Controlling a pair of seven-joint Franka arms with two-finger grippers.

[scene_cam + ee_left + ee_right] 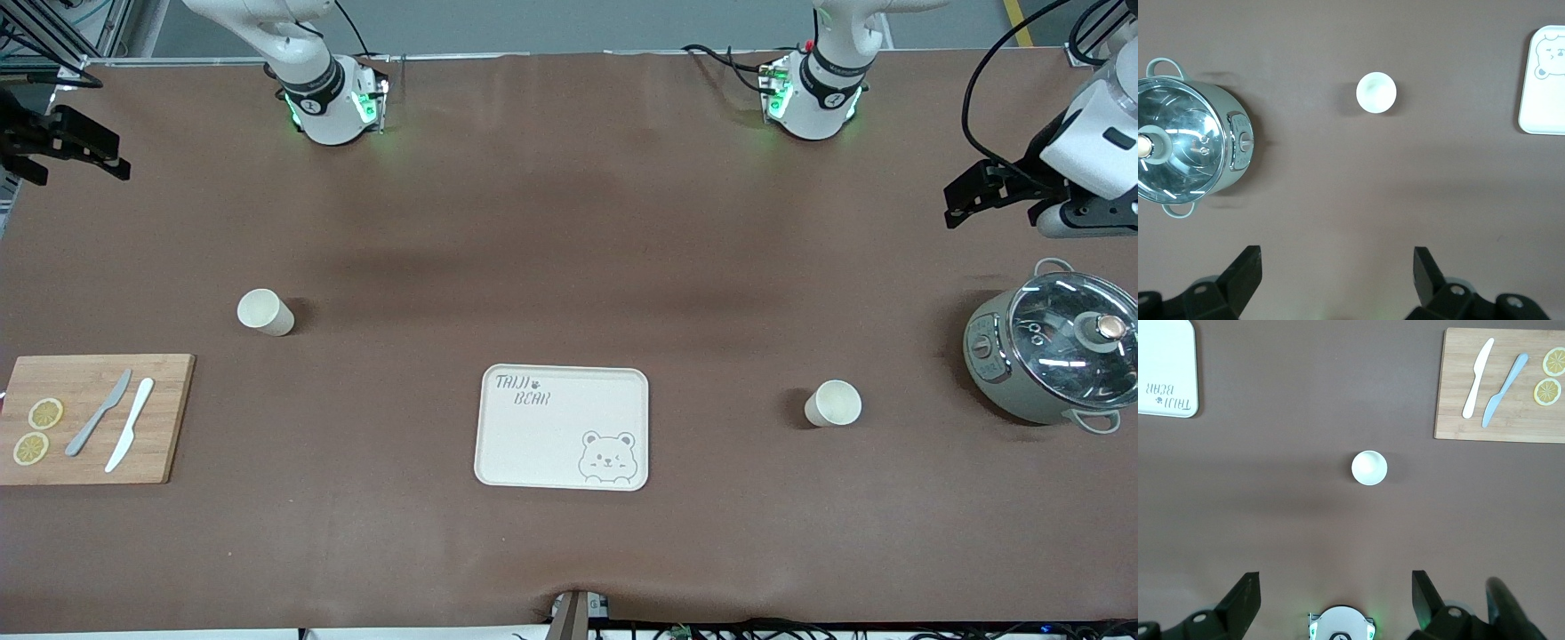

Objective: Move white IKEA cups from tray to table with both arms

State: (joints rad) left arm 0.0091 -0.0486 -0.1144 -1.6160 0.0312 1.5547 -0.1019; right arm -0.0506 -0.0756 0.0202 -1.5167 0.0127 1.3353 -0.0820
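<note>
**Both cups off the tray, both grippers spread and empty**

Found the tray (562, 427) bare at mid-table, near the front camera's edge, bear drawing and lettering uncovered. Found both white IKEA cups standing upright on the brown table (569, 222), well apart from the tray and from each other. One cup (265, 312) toward the right arm's end, farther from the front camera than the wooden cutting board (93, 418) carrying two knives and two lemon slices. Other cup (833, 403) toward the left arm's end, between the tray and the lidded grey-green cooker (1053, 351), touching neither.

Right gripper (71, 147) raised at the right arm's end of the table, fingers spread wide, pinching nothing. Left gripper (987, 191) raised above the table beside the cooker, likewise spread wide and empty.

Judged the task essentially done: nothing left on the tray to lift. If any further reach were called for, each cup lay squarely ahead of its own arm's open fingers in that wrist view, so same-side arm clearly the nearer one; round cups, so no long axis to align.
</note>
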